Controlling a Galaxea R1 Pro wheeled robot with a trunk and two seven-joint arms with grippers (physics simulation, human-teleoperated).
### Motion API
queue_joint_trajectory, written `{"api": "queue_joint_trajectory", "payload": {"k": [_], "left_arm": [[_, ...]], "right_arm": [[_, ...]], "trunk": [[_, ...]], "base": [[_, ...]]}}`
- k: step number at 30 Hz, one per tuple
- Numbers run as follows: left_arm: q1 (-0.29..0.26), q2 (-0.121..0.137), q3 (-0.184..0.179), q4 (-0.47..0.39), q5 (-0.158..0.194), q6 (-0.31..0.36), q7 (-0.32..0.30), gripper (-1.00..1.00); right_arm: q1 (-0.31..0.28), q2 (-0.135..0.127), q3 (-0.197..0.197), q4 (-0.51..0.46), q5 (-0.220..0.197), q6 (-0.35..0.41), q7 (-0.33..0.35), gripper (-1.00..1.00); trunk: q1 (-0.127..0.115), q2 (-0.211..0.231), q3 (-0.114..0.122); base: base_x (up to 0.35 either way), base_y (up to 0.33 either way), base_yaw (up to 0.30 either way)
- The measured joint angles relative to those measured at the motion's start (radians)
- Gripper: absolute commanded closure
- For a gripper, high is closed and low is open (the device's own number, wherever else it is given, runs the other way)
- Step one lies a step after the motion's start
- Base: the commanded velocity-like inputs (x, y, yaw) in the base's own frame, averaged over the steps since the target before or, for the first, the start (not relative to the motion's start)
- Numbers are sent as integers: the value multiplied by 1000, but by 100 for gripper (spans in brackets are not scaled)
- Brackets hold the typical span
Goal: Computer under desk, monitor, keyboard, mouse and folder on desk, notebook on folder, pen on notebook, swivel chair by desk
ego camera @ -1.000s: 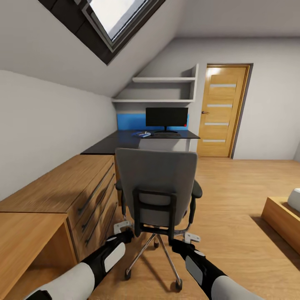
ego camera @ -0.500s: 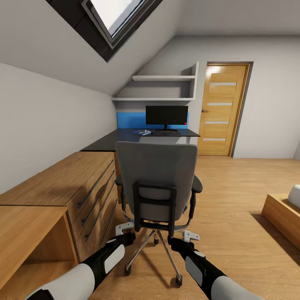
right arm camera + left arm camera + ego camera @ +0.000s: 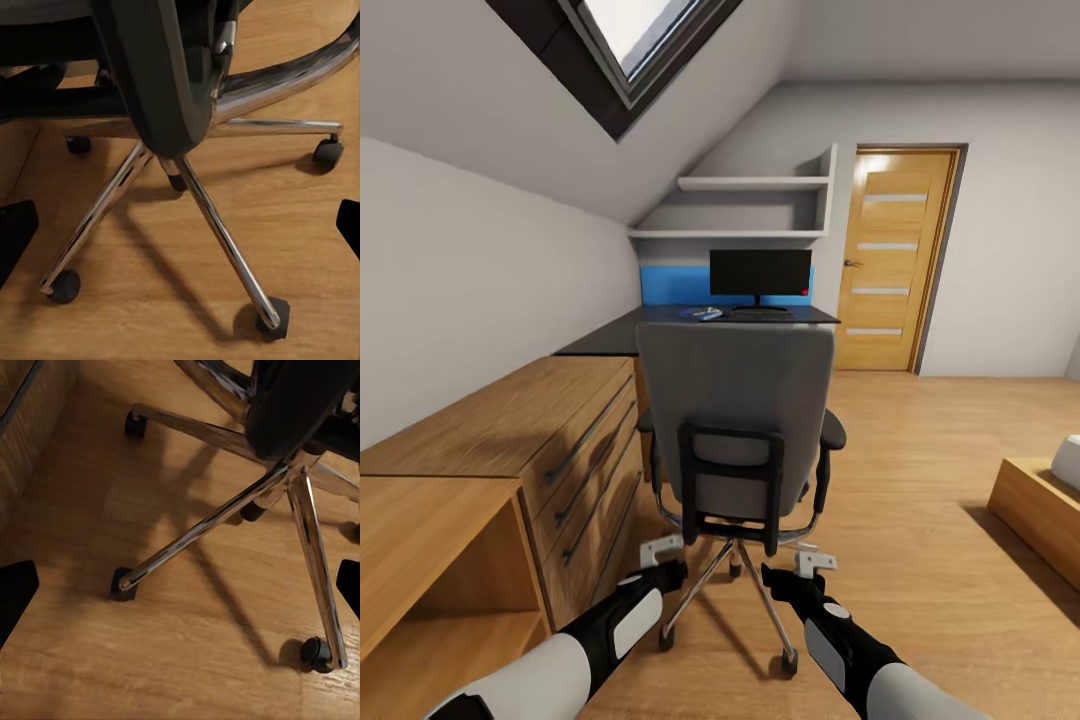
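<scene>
The chair (image 3: 738, 420) stands in the middle of the wood floor (image 3: 920, 500), with its grey back facing the camera and its shiny legs and little black wheels spread out on the boards. The left gripper (image 3: 660, 551) and the right gripper (image 3: 812, 561) are held low behind the chair, one at each side of its base, and both are spread wide with nothing in them (the wrist views show their dark fingertips far apart at the picture edges). Past the chair, at the far wall, is the black desk (image 3: 620, 338). The monitor (image 3: 760, 274) stands on it, and the keyboard (image 3: 758, 314) lies just in front of the monitor. The blue folder (image 3: 701, 314) lies on the desk next to the keyboard, with something small on top that is too tiny to tell. A wooden dresser (image 3: 530, 440) runs along the left wall, and a wooden door (image 3: 890, 260) is at the far right.
</scene>
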Motion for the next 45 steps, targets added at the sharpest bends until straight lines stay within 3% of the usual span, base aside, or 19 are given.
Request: {"api": "queue_joint_trajectory", "payload": {"k": [10,13,19,30,45], "left_arm": [[0,0,0,10,-2,-2,0,-100],[0,1,1,11,-4,-2,0,-100],[0,3,2,11,-5,-5,0,-100],[0,2,-10,25,-5,-78,0,-100],[0,1,-27,32,-6,-89,0,-100]], "right_arm": [[0,0,0,4,6,-2,0,-100],[0,0,0,6,8,-2,1,-100],[0,0,0,7,9,-3,1,-100],[0,0,0,8,10,-6,1,-100],[0,-1,1,8,12,-7,1,-100]], "trunk": [[38,-70,-31],[40,-71,-43],[40,-71,-43],[39,-71,-43],[40,-71,-43]], "base": [[0,0,0],[0,0,0],[0,0,0],[43,0,0],[139,0,0]]}}
